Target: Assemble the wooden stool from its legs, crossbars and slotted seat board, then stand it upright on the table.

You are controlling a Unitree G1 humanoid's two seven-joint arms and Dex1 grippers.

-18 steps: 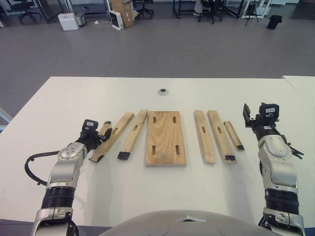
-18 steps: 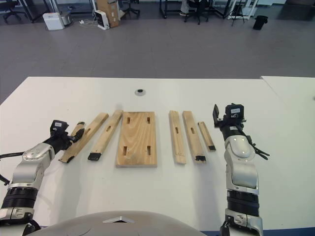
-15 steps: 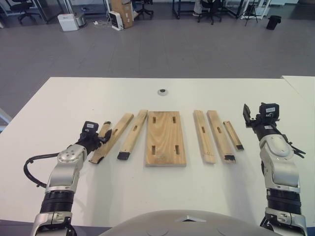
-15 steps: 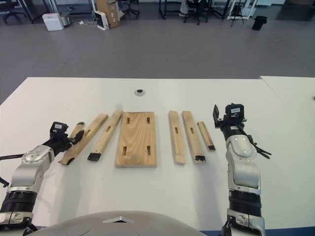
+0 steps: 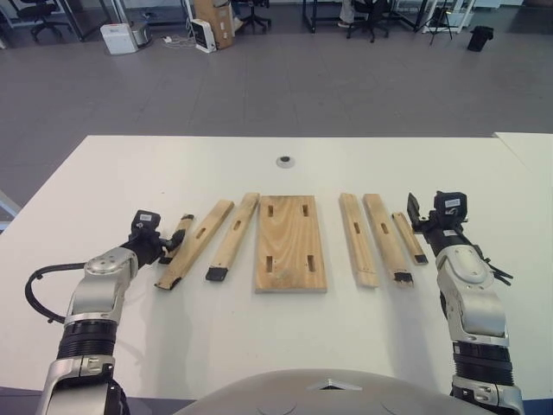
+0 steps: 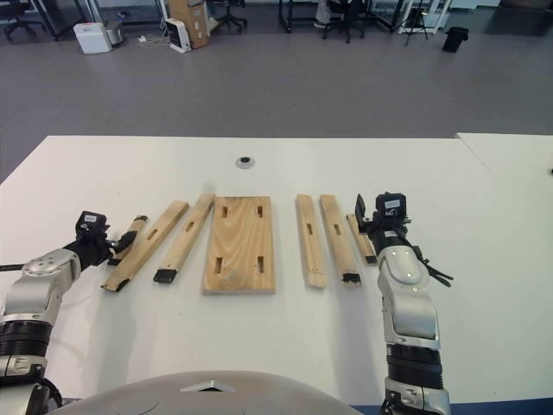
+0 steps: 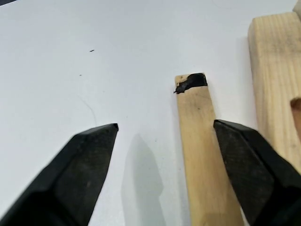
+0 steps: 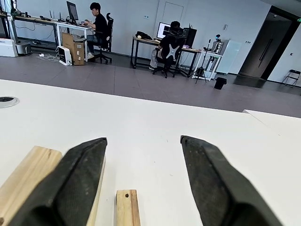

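The slotted seat board [image 5: 291,243] lies flat mid-table. Left of it lie two slotted legs [image 5: 197,240] [image 5: 234,235] and a short crossbar [image 5: 179,232]. To its right are two more legs [image 5: 359,239] [image 5: 386,238] and another short crossbar [image 5: 409,237]. My left gripper [image 5: 164,245] is open, low at the near end of the left crossbar [image 7: 202,155], which lies between its fingers [image 7: 89,169] in the left wrist view. Beside the far end of the right crossbar [image 8: 128,207], my right gripper [image 5: 419,218] stands open, holding nothing.
A round grommet [image 5: 284,162] sits in the white table [image 5: 130,173] behind the seat board. A second table [image 5: 527,147] adjoins at the far right. Bare tabletop stretches in front of the parts and at both sides.
My right gripper has moved left and slightly nearer, up to the right short crossbar. My left gripper has shifted a little to the left. The wooden parts have not moved.
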